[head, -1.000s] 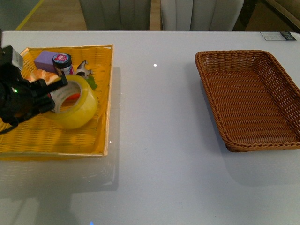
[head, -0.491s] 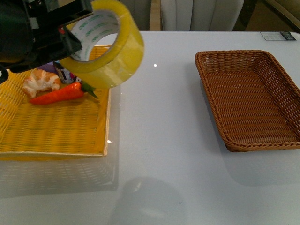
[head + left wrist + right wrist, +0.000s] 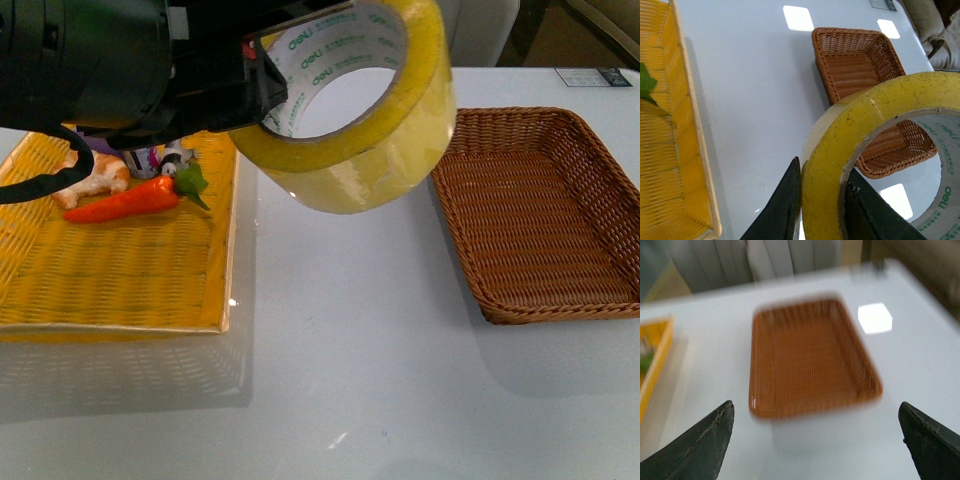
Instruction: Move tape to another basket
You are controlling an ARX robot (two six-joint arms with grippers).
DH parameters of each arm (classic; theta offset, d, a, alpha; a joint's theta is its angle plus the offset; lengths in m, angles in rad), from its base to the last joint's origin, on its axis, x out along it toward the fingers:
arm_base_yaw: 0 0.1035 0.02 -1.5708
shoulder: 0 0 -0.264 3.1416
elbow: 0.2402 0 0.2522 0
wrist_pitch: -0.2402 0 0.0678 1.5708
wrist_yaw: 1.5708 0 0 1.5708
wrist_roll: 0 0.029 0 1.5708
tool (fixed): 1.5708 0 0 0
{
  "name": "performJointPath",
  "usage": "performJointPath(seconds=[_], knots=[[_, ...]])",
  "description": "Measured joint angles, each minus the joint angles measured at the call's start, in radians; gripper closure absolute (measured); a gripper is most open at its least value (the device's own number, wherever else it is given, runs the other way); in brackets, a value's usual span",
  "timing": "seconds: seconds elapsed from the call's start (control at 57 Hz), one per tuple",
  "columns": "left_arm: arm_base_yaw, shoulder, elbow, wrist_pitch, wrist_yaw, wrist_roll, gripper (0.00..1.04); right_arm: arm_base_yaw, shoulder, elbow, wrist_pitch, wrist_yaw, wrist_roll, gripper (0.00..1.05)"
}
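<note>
Above the white bench (image 3: 340, 360), the left gripper (image 3: 822, 212) holds the tape (image 3: 370, 170) in the air, close to the front camera, between a flat yellow tray (image 3: 120, 280) and the basket (image 3: 560, 312). The roll is tilted, its white core with green lettering facing the camera. From the left wrist, two dark fingers (image 3: 782, 210) pinch the wall of the roll, one outside and one inside the core. A red chili pepper and a croissant (image 3: 95, 180) lie in the tray. The brown wicker basket sits on the bench to the right, with nothing in it. The right wrist picture is blurred; the right gripper (image 3: 815, 440) points toward the basket from nearer the robot with its fingers (image 3: 700, 445) spread wide.
</note>
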State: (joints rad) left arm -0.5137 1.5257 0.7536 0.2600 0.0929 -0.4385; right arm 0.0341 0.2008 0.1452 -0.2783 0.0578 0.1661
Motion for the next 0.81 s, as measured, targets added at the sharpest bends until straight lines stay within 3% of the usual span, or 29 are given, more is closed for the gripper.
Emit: performJointPath(seconds=[0.105, 0.333, 0.544, 0.807], knots=[[-0.018, -0.010, 0.005, -0.010, 0.012, -0.002, 0.89, 0.004, 0.245, 0.082, -0.008, -0.052, 0.126, 0.09], [-0.035, -0.016, 0.009, -0.032, 0.032, -0.025, 0.89, 0.048, 0.612, 0.178, 0.404, -0.233, 0.344, 0.09], [-0.043, -0.017, 0.019, -0.045, 0.056, -0.032, 0.89, 0.167, 0.835, 0.211, 0.689, -0.305, 0.449, 0.09], [-0.043, -0.017, 0.023, -0.054, 0.070, -0.042, 0.89, 0.270, 0.961, 0.248, 0.851, -0.343, 0.510, 0.09]])
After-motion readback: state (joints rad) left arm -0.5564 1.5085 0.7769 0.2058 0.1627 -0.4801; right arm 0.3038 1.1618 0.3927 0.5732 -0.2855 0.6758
